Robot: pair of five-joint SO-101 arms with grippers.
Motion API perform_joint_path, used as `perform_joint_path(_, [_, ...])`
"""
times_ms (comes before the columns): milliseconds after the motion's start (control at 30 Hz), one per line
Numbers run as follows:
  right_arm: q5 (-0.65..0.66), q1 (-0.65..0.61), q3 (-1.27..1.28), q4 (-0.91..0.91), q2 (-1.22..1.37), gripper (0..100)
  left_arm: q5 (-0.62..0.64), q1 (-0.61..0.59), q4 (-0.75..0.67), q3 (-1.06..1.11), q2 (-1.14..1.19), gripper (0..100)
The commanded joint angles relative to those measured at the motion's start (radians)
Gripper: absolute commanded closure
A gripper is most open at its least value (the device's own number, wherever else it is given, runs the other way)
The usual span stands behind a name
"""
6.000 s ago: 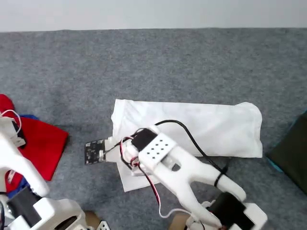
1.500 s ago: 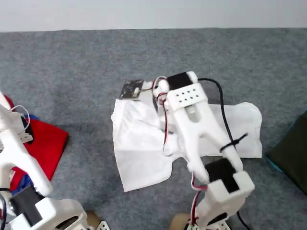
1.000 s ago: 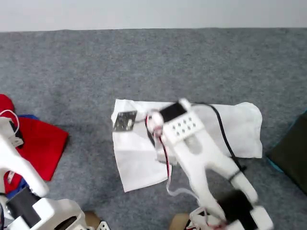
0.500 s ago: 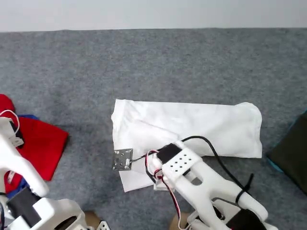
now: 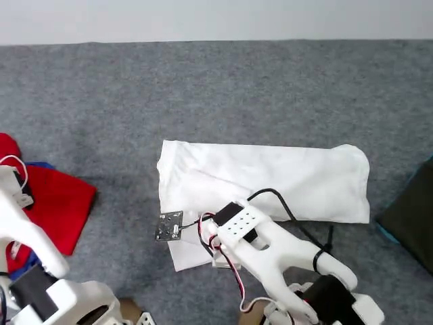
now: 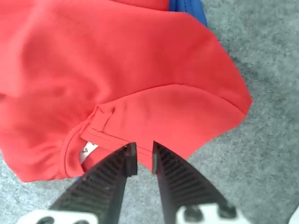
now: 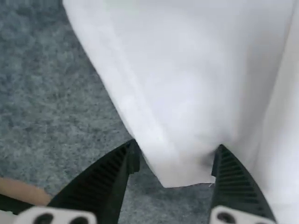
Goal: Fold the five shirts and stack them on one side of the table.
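Observation:
A white shirt [image 5: 270, 179] lies partly folded in the middle of the grey table, with a flap hanging toward the near edge. My right gripper [image 5: 216, 253] hovers over that flap's near end. In the right wrist view the right gripper [image 7: 175, 158] is open, its two fingers on either side of a corner of the white shirt [image 7: 187, 84]. A red shirt [image 5: 57, 203] lies at the left on top of a blue one [image 5: 38, 164]. My left gripper [image 6: 142, 154] is part open just above the red shirt [image 6: 117, 70], near its collar, with nothing in it.
A dark shirt [image 5: 413, 217] with a teal edge lies at the right edge of the table. A blue shirt [image 6: 187, 7] peeks out from under the red one. Bare grey carpet [image 5: 216, 88] spreads beyond the white shirt, up to the far wall.
My right arm has shifted a little to the right and settled low over the flap. The left arm has stayed put.

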Motion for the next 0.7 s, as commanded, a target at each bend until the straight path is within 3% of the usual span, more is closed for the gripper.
perform_joint_path(0, [-0.005,-0.007,-0.032,-0.005,0.010,86.8,0.005,-0.006,-0.014,-0.004,-0.049,93])
perform_joint_path(133, [-0.008,-0.002,-0.032,-0.004,0.010,98.5,0.005,-0.006,-0.015,-0.004,-0.049,93])
perform_joint_path(467, [-0.008,0.001,-0.161,0.061,0.010,98.7,-0.018,-0.006,-0.029,-0.004,-0.049,93])
perform_joint_path(667, [-0.008,0.074,-0.358,0.134,0.019,98.7,-0.035,-0.006,-0.029,-0.004,-0.048,93])
